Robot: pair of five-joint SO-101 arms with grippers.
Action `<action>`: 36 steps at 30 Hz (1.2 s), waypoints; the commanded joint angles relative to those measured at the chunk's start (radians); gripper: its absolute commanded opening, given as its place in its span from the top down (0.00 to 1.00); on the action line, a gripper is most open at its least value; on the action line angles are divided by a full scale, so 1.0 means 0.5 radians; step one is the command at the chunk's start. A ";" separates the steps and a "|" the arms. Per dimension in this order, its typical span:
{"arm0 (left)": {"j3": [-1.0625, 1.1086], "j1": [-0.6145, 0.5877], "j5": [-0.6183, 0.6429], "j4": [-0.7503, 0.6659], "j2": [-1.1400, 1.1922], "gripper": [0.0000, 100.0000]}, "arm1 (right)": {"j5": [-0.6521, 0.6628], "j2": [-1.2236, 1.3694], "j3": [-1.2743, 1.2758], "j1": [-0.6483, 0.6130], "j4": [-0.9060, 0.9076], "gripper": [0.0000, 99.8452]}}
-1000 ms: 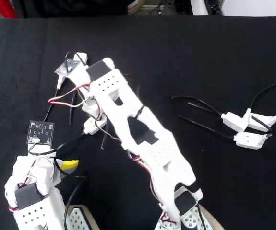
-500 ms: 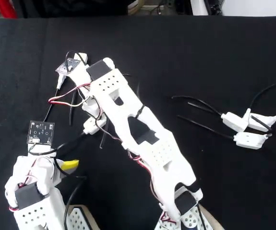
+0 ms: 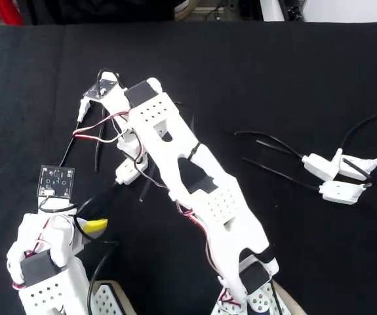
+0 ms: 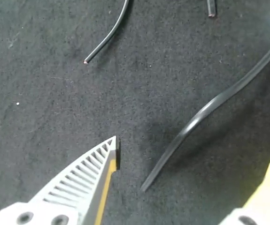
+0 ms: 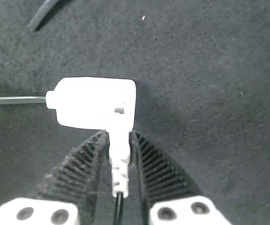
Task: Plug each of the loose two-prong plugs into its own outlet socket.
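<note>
Close-up at right wrist: clamping plug (image 5: 119, 161) tight between right gripper's (image 5: 119, 137) fingers, touching its front to socket (image 5: 95, 102) just beyond the tips. From high, placing that grip a little left of centre on the cloth (image 3: 240, 79), well apart from connectors (image 3: 336, 176) at right. Holding left gripper (image 4: 196, 157) open above wire (image 4: 205, 110).

Both of your arms are white plastic with black blocks at the joints. On your right arm (image 3: 201, 190) you'll see grids of small holes, and red, white and black wires (image 3: 83, 130) looping out. Your left arm (image 3: 44, 262) shows a yellow tab (image 3: 95, 226). The fingers (image 5: 73, 173) are ribbed, with screw holes at their base.
</note>
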 commanded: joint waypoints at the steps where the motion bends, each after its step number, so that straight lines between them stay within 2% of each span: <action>1: -0.008 -0.026 -0.028 -0.009 0.003 0.54 | -0.015 0.017 -0.008 0.052 0.031 0.99; 7: -0.008 -0.026 -0.028 -0.009 0.003 0.54 | -0.040 0.054 0.029 0.037 0.055 0.99; 23: -0.008 -0.026 -0.028 -0.009 0.003 0.54 | -0.028 0.287 0.014 -0.245 0.046 0.99; 31: -0.008 -0.026 -0.028 -0.009 0.003 0.54 | 0.089 0.502 -0.253 -0.344 0.061 0.99; 36: -0.008 -0.026 -0.031 -0.009 0.003 0.54 | 0.264 0.502 -0.216 -0.356 0.064 0.99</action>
